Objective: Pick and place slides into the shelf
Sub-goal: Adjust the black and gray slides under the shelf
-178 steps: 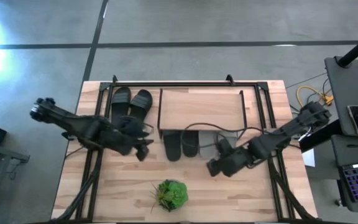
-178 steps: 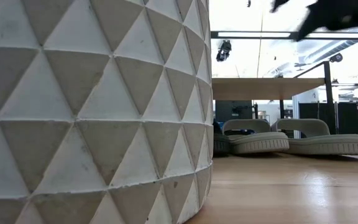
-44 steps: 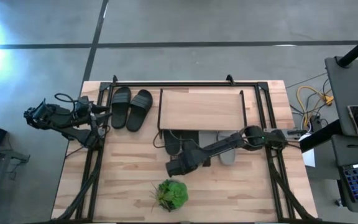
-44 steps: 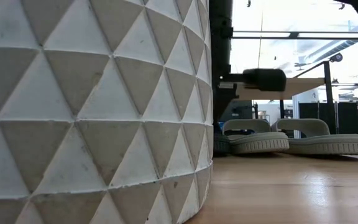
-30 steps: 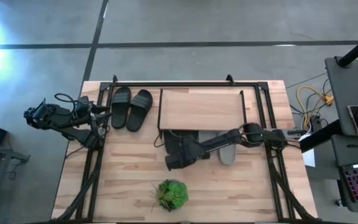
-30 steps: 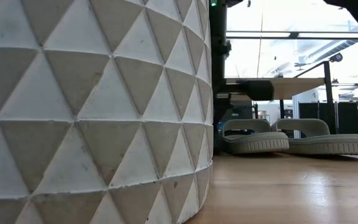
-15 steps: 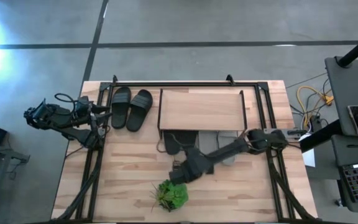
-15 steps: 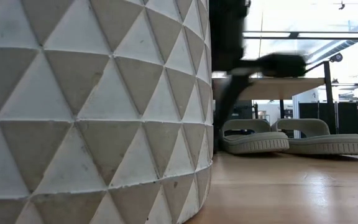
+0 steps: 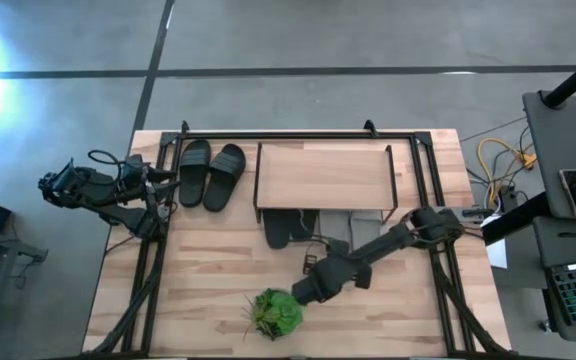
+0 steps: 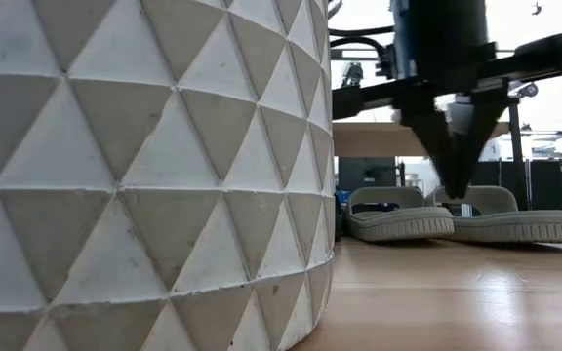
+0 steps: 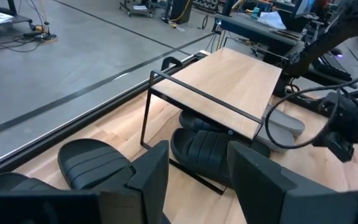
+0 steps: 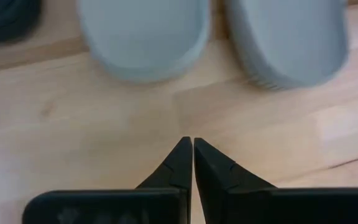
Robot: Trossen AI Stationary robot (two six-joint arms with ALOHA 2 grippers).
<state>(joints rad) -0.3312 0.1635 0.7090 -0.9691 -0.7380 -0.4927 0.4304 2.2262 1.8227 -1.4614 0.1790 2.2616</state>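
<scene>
My right gripper [image 9: 305,292] hangs over bare wood of the light wooden tabletop [image 9: 208,290], just right of the small green leafy plant [image 9: 275,312] and on the near side of the low shelf with its pale plank top and thin black wire frame [image 9: 323,175]. Its two dark fingers [image 12: 180,163] are pressed together at the tips with nothing between them, pointing down at the boards. Just beyond them lie the rounded ends of the pale grey slides [image 12: 143,37], side by side under the shelf's right half; in the low view they sit flat on the table [image 10: 471,214]. A pair of black slides [image 9: 290,228] is tucked under the shelf's left half, and another black pair [image 9: 210,172] rests on the tabletop to the left of the shelf, outside it. My left gripper [image 11: 194,177] waits over the table's left side, jaws spread and empty.
</scene>
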